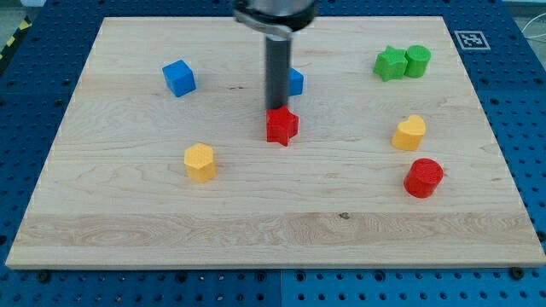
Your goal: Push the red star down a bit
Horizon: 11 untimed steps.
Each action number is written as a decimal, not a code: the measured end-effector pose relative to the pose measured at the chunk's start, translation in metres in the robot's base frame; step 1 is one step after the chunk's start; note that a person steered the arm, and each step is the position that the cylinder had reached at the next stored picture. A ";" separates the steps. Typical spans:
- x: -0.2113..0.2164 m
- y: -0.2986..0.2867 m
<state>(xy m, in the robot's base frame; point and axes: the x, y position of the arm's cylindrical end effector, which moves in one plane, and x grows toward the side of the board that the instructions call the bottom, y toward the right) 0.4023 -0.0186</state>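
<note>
The red star point(281, 127) lies near the middle of the wooden board point(128, 222). My tip point(277, 109) stands right at the star's top edge, touching or almost touching it. The dark rod comes down from the view's top and hides part of a blue block point(295, 82) just behind it.
A blue cube point(179, 78) sits at the upper left. A yellow hexagonal block point(200, 161) lies left of and below the star. A green star point(391, 64) and a green cylinder point(418, 60) sit together at the upper right. A yellow block point(410, 132) and a red cylinder point(423, 177) are at the right.
</note>
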 end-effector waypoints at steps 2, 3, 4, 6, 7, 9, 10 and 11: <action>0.028 -0.057; 0.057 -0.055; 0.063 -0.044; 0.011 0.000; 0.011 0.009; 0.027 0.002; 0.054 0.001; 0.078 -0.003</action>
